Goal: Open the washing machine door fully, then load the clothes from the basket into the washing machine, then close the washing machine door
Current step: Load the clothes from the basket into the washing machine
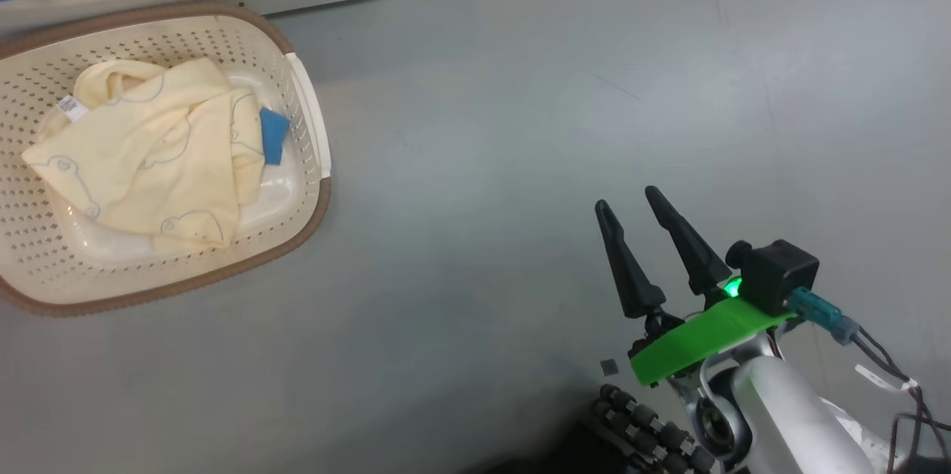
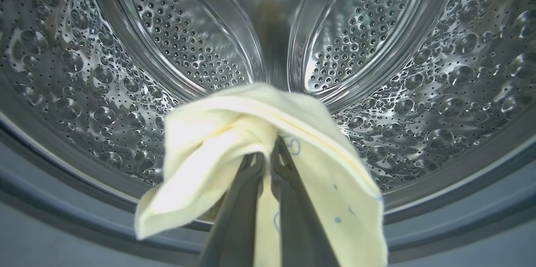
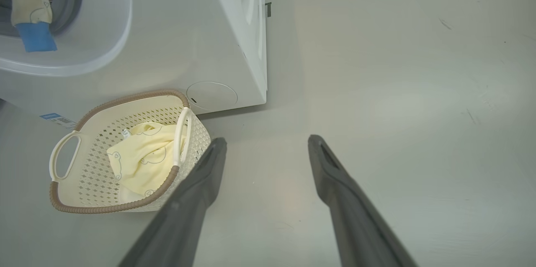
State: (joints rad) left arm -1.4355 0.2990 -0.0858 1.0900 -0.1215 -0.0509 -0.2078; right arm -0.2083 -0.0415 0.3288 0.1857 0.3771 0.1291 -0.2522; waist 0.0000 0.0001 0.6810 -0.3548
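Clothes [image 2: 209,145] — pale-yellow piece clenched in left claw [image 2: 268,150] inside the washing machine [image 2: 439,91] — right claw [image 3: 267,140] gapes.

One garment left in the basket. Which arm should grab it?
Right, probably. The right gripper is open and free over the floor beside the basket with the remaining garment. The left gripper is shut on a yellow garment at the drum mouth.

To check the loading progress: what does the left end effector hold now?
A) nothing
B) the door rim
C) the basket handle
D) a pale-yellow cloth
D: the left end effector is shut on a pale-yellow cloth, facing into the steel drum.
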